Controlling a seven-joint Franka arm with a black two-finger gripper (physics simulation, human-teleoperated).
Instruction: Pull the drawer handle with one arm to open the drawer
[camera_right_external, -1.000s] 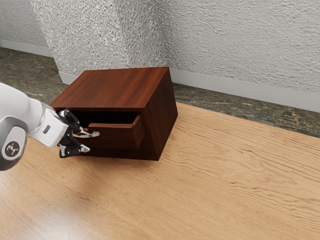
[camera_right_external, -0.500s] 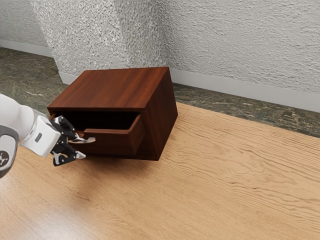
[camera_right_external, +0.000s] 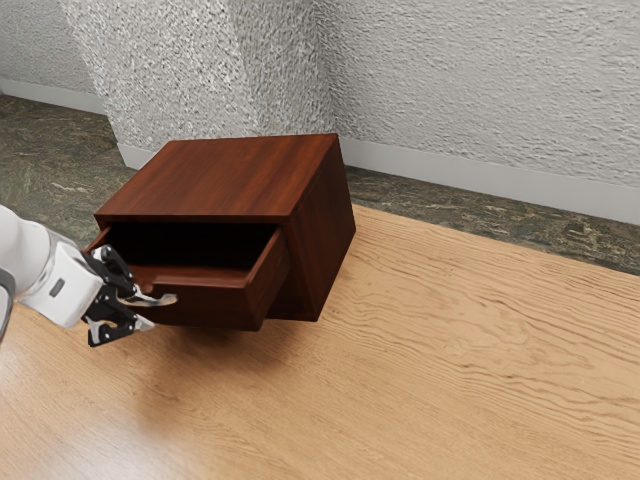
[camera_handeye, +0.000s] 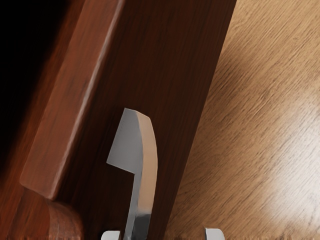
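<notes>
Gripper (camera_right_external: 139, 304) at left edge of exterior view, fingers spread, not clamped. Silver drawer handle (camera_right_external: 156, 298) sits between them; in wrist view handle (camera_handeye: 138, 165) lies nearer one fingertip. Drawer (camera_right_external: 215, 290) left of centre, part-way out of the dark wood cabinet (camera_right_external: 240, 175) on the wooden table (camera_right_external: 450, 360).

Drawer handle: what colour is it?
The handle is shiny silver; the wrist view shows it best.

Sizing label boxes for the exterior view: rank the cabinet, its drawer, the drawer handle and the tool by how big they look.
Largest to smallest:
1. cabinet
2. drawer
3. tool
4. drawer handle, clearly the smallest
</notes>
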